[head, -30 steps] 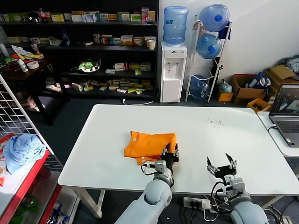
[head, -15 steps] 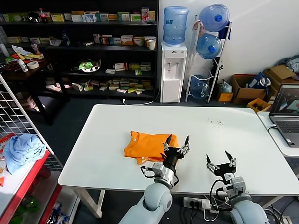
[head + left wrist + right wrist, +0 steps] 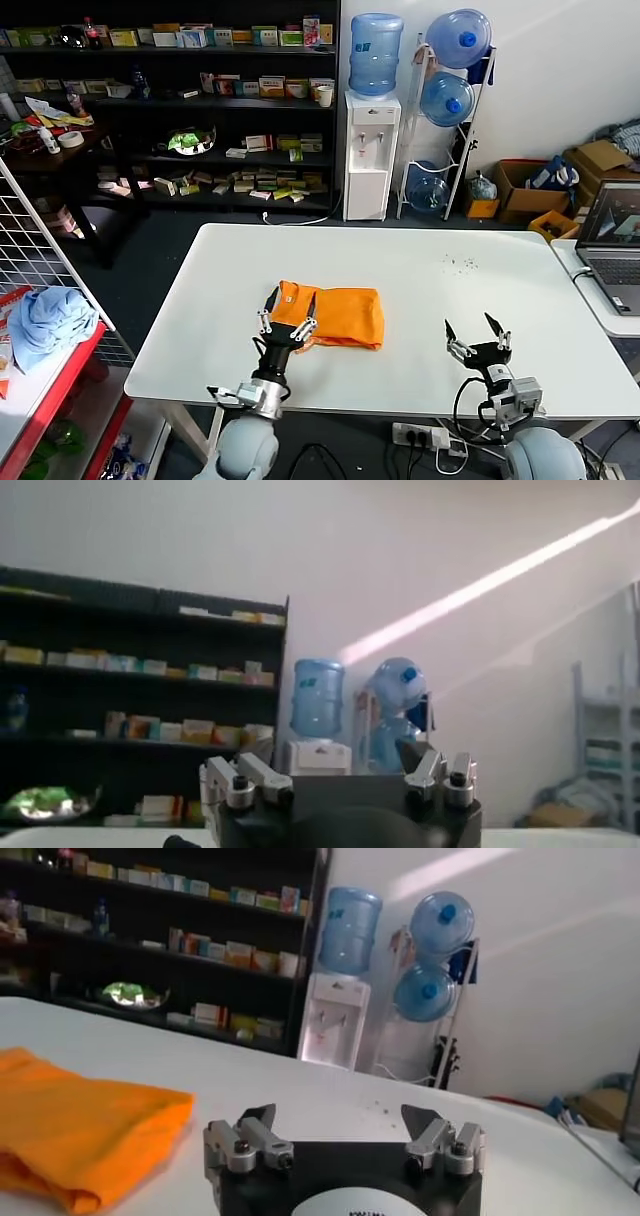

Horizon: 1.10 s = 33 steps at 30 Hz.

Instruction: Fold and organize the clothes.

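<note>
The orange T-shirt [image 3: 335, 313] lies folded into a compact rectangle on the white table [image 3: 450, 290], a little left of the middle near the front; it also shows in the right wrist view [image 3: 80, 1123]. My left gripper [image 3: 288, 304] is open and empty, raised at the shirt's front left corner, fingers pointing forward. In the left wrist view the left gripper [image 3: 340, 760] faces the shelves and the shirt is out of sight. My right gripper [image 3: 477, 331] is open and empty near the table's front right edge, and its open fingers show in the right wrist view [image 3: 340, 1120].
A light blue cloth bundle [image 3: 45, 320] lies in the red wire rack at the left. A laptop [image 3: 612, 240] stands on a side table at the right. Dark shelves [image 3: 200, 110], a water dispenser [image 3: 370, 150] and spare bottles stand behind the table.
My left gripper let go of the shirt's right edge, opened, and swung left to the shirt's front left corner. The shirt now lies flat as a folded rectangle. The right gripper barely moved.
</note>
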Tool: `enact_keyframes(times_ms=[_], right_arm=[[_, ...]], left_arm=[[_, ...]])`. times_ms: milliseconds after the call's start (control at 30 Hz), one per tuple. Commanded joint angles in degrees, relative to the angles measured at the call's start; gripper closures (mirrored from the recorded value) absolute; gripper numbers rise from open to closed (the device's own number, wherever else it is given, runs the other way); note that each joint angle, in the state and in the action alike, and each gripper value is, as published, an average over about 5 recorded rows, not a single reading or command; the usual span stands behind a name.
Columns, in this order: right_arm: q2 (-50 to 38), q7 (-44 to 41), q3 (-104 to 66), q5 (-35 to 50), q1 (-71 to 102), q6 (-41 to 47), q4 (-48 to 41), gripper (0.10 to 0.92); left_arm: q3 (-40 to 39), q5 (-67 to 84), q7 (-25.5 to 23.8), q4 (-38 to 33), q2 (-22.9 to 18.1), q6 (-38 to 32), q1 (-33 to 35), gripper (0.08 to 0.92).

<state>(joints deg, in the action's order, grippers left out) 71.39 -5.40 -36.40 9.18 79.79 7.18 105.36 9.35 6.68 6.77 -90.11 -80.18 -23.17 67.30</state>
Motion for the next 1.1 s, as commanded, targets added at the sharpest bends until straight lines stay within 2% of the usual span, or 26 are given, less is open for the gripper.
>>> enact_keyframes(times_ms=[33,400,700,1100], right_arm=[[4.1,-7.5,-4.1,-0.5,-0.2,-3.0,0.0,0.203],[4.5,-7.8,-5.4,-1.3,1.2,-3.7,1.0,0.203],[4.8,-7.1,-5.2,-3.1,1.3,-2.3,1.9,0.203],[5.2,-6.2,-4.9,-4.4,1.5,-1.9,2.3,0.203]], left_arm=[[22.0,-9.7,-4.9,-5.2,8.8,-3.8,15.7,0.177],[20.8,-3.8,-5.1,-9.0,11.9,0.2,15.1,0.177],[20.2,-2.0,-5.8,-11.5,11.0,4.9,15.3,0.177],[19.4,-2.8,-4.3,-11.3,9.7,5.5,14.4,0.177]])
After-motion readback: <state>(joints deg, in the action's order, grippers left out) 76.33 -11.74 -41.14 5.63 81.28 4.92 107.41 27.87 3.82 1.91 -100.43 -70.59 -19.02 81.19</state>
